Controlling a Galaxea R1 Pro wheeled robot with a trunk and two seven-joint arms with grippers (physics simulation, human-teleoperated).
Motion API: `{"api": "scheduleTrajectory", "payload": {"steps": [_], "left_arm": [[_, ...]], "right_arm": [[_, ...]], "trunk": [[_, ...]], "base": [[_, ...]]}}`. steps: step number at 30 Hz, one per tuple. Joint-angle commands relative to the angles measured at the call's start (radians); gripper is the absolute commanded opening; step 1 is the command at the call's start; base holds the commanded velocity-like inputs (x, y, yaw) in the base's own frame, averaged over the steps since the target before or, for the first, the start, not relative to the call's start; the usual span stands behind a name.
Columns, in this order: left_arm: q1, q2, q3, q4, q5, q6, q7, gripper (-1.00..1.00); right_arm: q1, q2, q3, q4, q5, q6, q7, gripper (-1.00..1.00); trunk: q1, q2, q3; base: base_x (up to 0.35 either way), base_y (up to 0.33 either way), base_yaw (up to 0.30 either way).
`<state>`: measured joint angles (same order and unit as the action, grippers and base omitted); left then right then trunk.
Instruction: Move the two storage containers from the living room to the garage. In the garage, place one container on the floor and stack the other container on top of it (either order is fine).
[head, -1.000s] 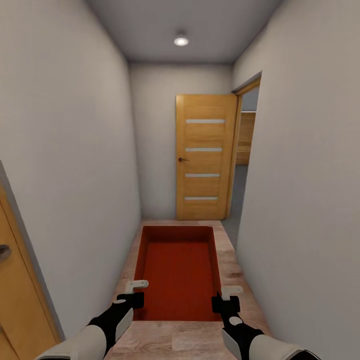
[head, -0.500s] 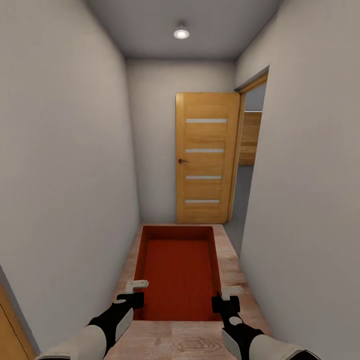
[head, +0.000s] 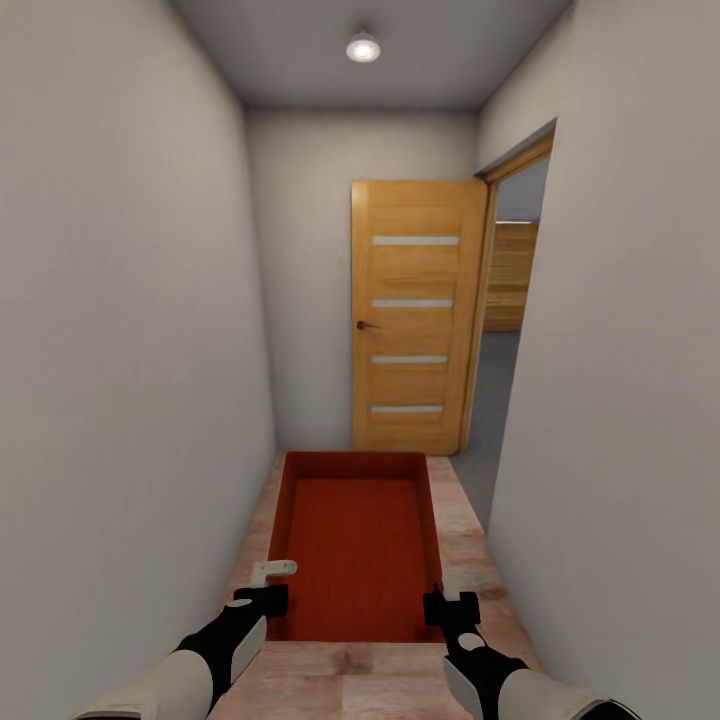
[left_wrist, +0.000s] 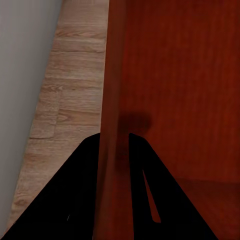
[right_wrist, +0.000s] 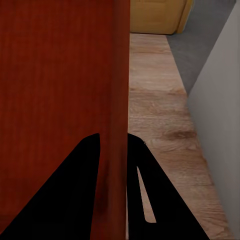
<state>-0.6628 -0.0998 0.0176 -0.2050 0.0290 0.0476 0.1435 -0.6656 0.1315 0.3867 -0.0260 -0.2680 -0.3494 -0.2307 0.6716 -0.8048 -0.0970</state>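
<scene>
Left gripper (head: 268, 583) clamps the left side wall of the red-orange storage container (head: 358, 545) near its rear corner. In the left wrist view one dark finger (left_wrist: 85, 195) lies outside the wall and the other inside, with the wall (left_wrist: 111, 100) standing upright between them. Right gripper (head: 452, 592) grips the right side wall at the matching rear corner; in the right wrist view the wall (right_wrist: 119, 90) runs between the two black fingers (right_wrist: 82, 195).

The container is carried level between both arms, open top up, long axis pointing ahead, above the light wood-plank floor (head: 460, 520) of a narrow corridor with plain white walls (head: 130, 350). Its interior shows bare; whether a second bin is nested inside cannot be told.

Ahead, a wooden door (head: 415, 315) with four narrow horizontal glass strips stands swung open against the end wall. Beside it, the doorway (head: 505, 330) shows grey floor and wood planking beyond. One round ceiling lamp (head: 363, 46) is lit overhead.

No brand, label or writing is legible on any surface.
</scene>
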Motion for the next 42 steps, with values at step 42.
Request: {"api": "scheduleTrajectory", "payload": {"steps": [42], "left_arm": [[0.0, 0.046, 0.031, -0.001, -0.004, 0.006, 0.025, -1.0]], "right_arm": [[-0.002, 0.0, -0.072, -0.003, 0.007, -0.016, -0.002, -1.0]], "trunk": [[0.001, -0.001, -0.002]], "base": [[0.322, 0.0, 0.0]]}}
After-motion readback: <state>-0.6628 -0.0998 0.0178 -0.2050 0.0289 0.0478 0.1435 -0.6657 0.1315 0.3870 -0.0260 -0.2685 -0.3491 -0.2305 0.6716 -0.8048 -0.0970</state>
